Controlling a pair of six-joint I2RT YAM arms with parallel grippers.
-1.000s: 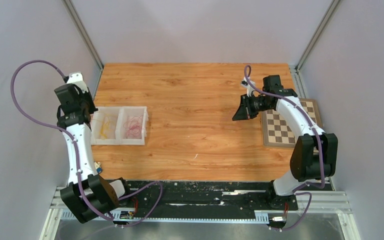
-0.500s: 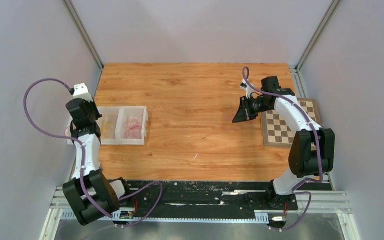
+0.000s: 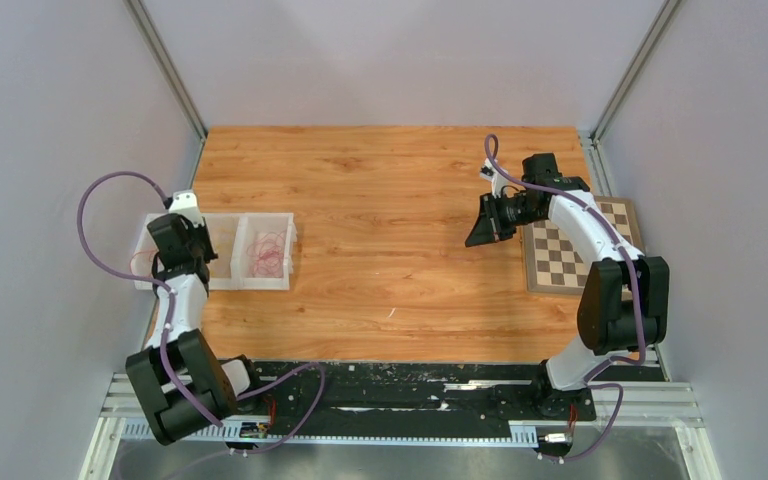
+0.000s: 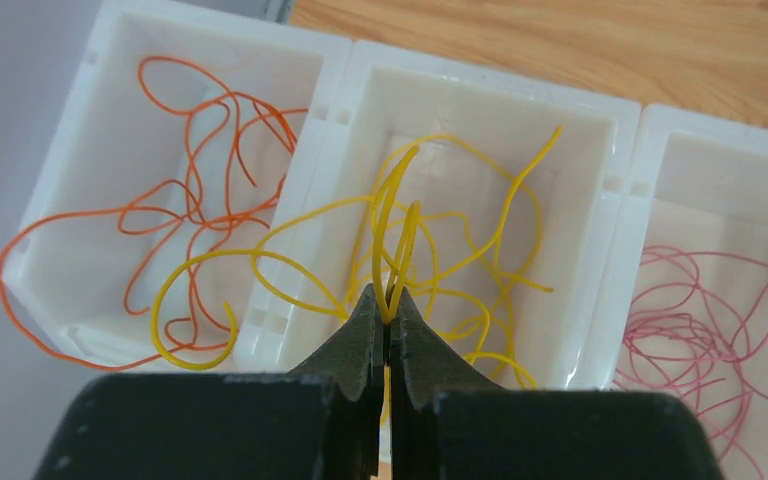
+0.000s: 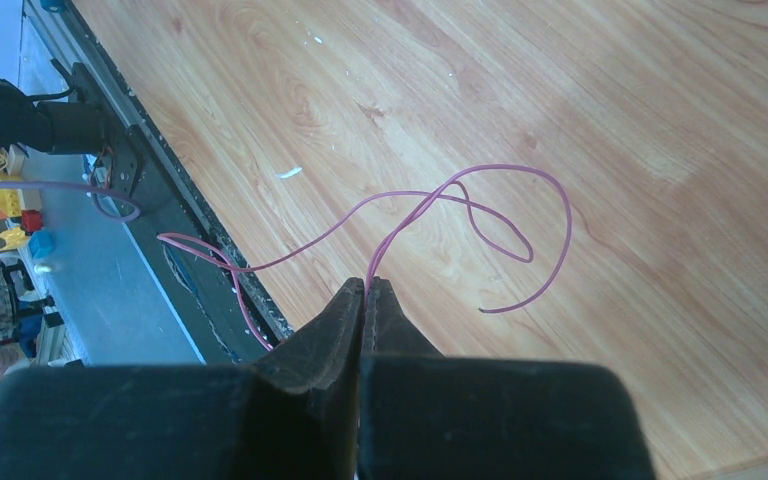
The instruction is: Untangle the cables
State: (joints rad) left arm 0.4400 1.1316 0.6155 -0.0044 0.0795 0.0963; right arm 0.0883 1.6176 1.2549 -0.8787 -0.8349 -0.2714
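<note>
Since the earlier frames your left claw [image 4: 388,318] has drawn down the top view, uncovering part of the tray's [image 4: 620,190] left compartment. It is clenched on the yellow cable [image 4: 378,225], which stands straight up the frame from the tips over the middle compartment, with one loop trailing left across the divider. Your right claw [image 5: 365,290], also clenched, pinches a pink cable [image 5: 500,167] stretched mostly left to right above the desk [image 5: 610,120], mid-frame.
</note>
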